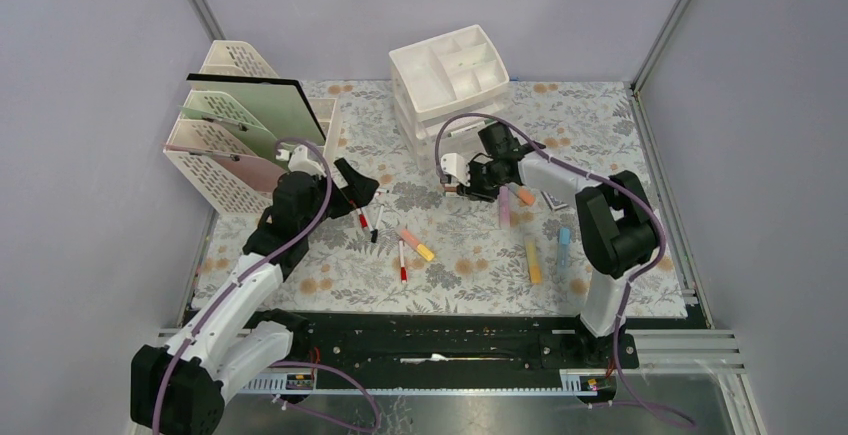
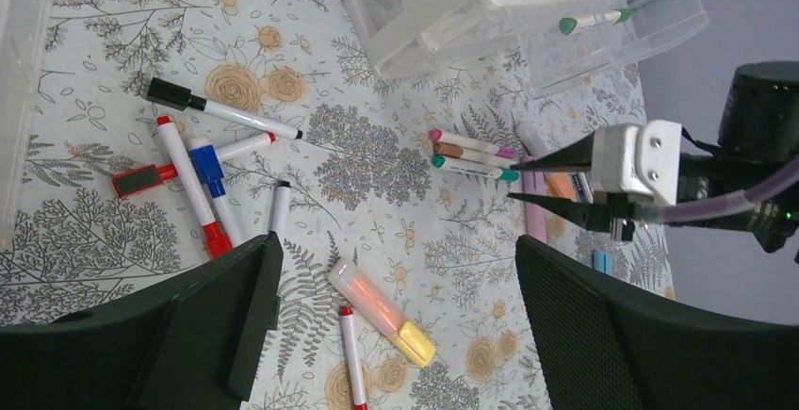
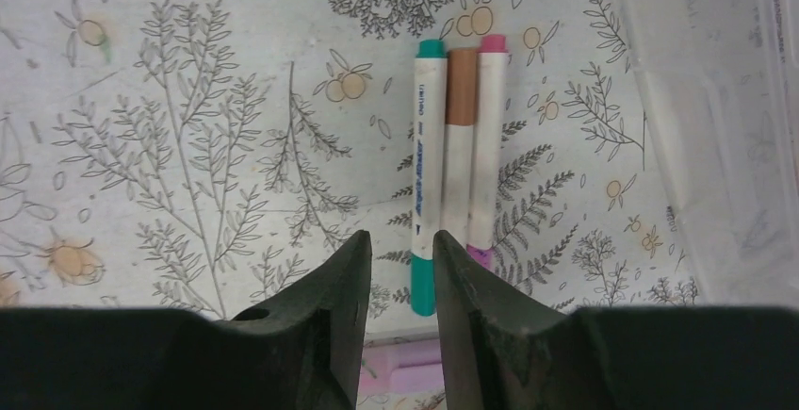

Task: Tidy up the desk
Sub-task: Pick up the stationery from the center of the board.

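Hovering right fingers (image 3: 320, 335), narrowly parted and empty, over three aligned markers (image 3: 460, 146) mid-frame, probably lining up a pinch, with left fingers (image 2: 188, 335) gaping.

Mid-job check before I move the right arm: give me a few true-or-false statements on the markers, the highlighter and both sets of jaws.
1. The three markers lie side by side on the desk. True.
2. The right jaws are clamped on the green-capped marker. False: they stand slightly apart with nothing between them, and that marker lies on the desk.
3. The left jaws stand wide open and empty. True.
4. The yellow-capped highlighter touches the three markers. False: it lies on the desk, well apart from them.
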Action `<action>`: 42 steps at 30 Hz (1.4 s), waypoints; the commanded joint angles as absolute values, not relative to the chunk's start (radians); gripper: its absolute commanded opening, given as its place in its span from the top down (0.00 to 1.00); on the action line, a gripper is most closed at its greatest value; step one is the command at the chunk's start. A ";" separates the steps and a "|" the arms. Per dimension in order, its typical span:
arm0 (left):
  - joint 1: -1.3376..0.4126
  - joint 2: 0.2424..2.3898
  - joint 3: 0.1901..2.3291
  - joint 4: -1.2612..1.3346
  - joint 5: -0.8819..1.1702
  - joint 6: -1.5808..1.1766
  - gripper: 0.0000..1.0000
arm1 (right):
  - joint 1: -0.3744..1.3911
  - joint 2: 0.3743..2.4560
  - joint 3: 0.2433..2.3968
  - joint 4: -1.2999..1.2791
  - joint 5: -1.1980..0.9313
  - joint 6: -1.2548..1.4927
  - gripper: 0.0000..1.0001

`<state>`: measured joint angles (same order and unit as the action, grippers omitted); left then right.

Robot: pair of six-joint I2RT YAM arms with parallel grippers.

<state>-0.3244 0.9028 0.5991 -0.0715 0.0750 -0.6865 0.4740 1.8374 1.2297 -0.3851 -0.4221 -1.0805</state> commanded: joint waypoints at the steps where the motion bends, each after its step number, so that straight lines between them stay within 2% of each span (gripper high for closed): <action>1: -0.322 0.860 0.581 -0.035 0.091 -0.701 0.01 | 0.475 1.890 1.304 -0.419 -0.382 -1.105 0.62; 12: -0.322 0.845 0.562 -0.026 0.089 -0.719 0.01 | 0.475 1.985 1.357 -0.440 -0.353 -1.125 0.62; 20: -0.322 0.856 0.566 -0.019 0.098 -0.718 0.01 | 0.475 2.001 1.316 -0.443 -0.343 -1.125 0.61; 22: -0.322 0.861 0.567 -0.017 0.103 -0.718 0.01 | 0.477 1.996 1.298 -0.443 -0.346 -1.125 0.65; 28: -0.322 0.864 0.570 -0.015 0.108 -0.720 0.01 | 0.513 1.939 1.184 -0.372 -0.314 -1.093 0.92; 31: -0.321 0.865 0.568 -0.013 0.113 -0.726 0.01 | 0.541 1.897 1.135 -0.339 -0.282 -1.044 0.99; 36: -0.322 0.871 0.566 -0.006 0.131 -0.739 0.01 | 0.558 1.866 1.152 -0.353 -0.258 -0.935 1.00; 42: -0.322 0.871 0.565 -0.003 0.154 -0.753 0.01 | 0.557 1.743 1.183 -0.407 -0.377 -0.790 1.00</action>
